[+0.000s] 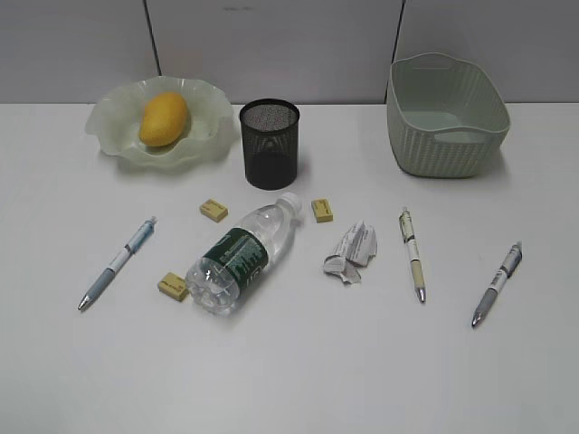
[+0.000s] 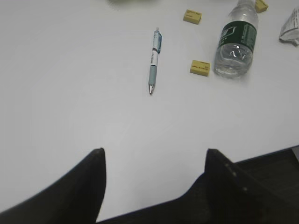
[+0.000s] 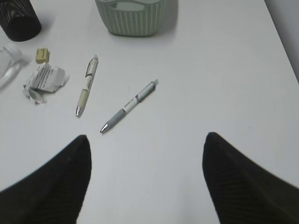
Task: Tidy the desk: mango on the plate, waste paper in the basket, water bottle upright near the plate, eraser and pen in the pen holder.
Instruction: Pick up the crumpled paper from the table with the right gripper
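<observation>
Already the mango (image 1: pixel 164 118) sits on the plate (image 1: pixel 109 122). Next I judge the water bottle (image 1: pixel 241 256), lying on the surface, cap toward the pen holder (image 1: pixel 270 143). My left pincer (image 2: pixel 154 161), blades apart and empty, is nearer; the right pincer (image 3: pixel 147 154) also gapes.

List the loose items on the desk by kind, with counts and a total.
Pens: 3
Erasers: 3
Water bottle: 1, lying on its side
Waste paper: 1
Mango: 1, on the plate
Plate: 1
Pen holder: 1
Basket: 1
Total: 12
</observation>
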Controlling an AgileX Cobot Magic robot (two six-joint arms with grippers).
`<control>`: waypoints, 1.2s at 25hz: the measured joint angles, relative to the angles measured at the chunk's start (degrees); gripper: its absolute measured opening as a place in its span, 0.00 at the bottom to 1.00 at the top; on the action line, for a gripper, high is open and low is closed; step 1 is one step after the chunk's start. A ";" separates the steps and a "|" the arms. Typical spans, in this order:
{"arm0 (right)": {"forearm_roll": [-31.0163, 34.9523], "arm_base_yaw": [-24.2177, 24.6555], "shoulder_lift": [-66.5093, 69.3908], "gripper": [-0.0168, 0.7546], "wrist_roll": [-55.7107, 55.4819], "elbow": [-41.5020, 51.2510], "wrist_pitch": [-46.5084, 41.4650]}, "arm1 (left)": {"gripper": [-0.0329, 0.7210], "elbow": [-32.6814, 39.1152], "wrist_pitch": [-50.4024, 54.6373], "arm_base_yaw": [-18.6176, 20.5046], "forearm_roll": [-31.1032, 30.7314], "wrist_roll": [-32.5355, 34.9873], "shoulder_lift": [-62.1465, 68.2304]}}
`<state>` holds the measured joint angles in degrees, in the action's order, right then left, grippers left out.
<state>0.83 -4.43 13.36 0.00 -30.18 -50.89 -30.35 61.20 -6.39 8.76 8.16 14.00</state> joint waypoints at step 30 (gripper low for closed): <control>10.40 0.00 56.56 0.78 0.00 -7.93 15.86 | 0.69 0.00 0.11 0.00 0.00 -0.05 0.00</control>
<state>11.23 -4.43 69.92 0.00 -38.11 -35.03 -30.35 61.31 -6.39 8.76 8.11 14.00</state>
